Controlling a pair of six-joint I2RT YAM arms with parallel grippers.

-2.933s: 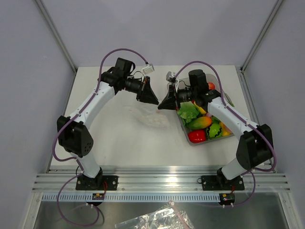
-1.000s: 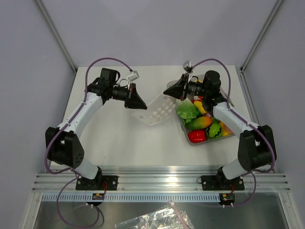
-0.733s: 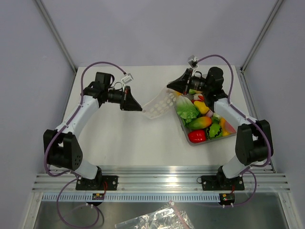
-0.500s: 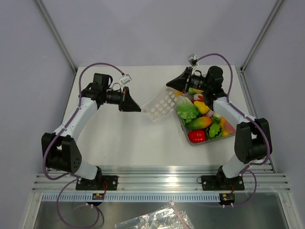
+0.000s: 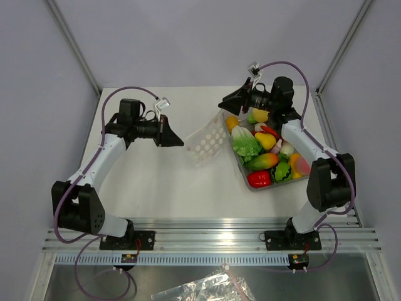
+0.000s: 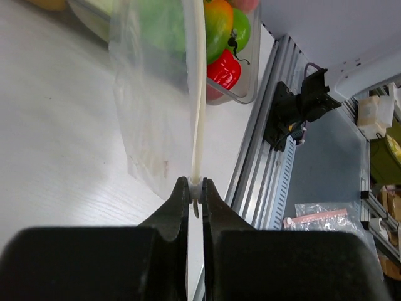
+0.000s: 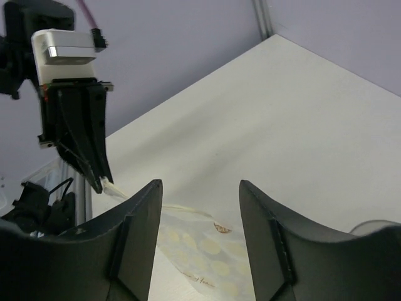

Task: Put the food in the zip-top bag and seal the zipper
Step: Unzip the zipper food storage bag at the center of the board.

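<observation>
- Left tool (image 6: 195, 184) is clamping shut on one end of the zipper (image 6: 198, 94), pinching the whitish strip between both fingers and holding the zip-top bag (image 5: 205, 144) up by that corner.
- Over by the tray, the right tool (image 7: 199, 191) is standing open above the other end of the bag. Its fingers are spreading wide with nothing between them, and the dotted plastic is showing below the gap in the right wrist view.
- The zip-top bag is hanging flat and on edge under its strip, stretching from the gripped corner toward the far left corner of the clear tray (image 5: 239, 162). Its lower edge is coming close to the worktop (image 5: 156, 182); whether it is touching cannot be told.
- The food is lying in the tray on the right part of the worktop. The small orange piece (image 5: 232, 122) is sitting in the far left corner, just beside the bag's end, and the long red piece (image 5: 269, 131) is lying farther in.
- The green lettuce (image 5: 246, 145) is filling the tray's left side, with an orange-green fruit (image 5: 263, 161) just nearer and the red bell pepper (image 5: 259, 179) in the near left corner.
- A yellow piece (image 5: 265, 140), a dark green striped piece (image 5: 282, 170) and a pink piece (image 5: 301, 165) are crowding the rest of the tray.
</observation>
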